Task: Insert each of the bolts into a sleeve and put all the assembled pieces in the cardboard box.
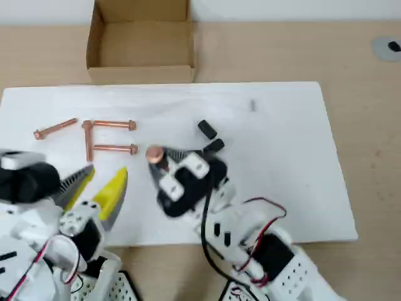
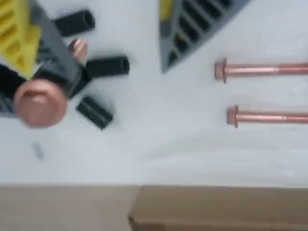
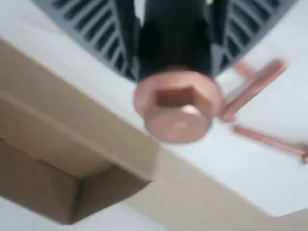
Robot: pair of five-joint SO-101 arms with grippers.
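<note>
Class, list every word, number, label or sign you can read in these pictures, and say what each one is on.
No text can be read.
Small grey mark on the white sheet: too small to read.
The cardboard box: no print on its visible faces.
The bolt held in the right gripper: head blurred, no marking legible.

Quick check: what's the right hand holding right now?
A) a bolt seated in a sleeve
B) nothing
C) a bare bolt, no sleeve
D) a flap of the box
A: the right hand is shut on a black sleeve, and the head of a copper bolt sticks out of its end.
</note>
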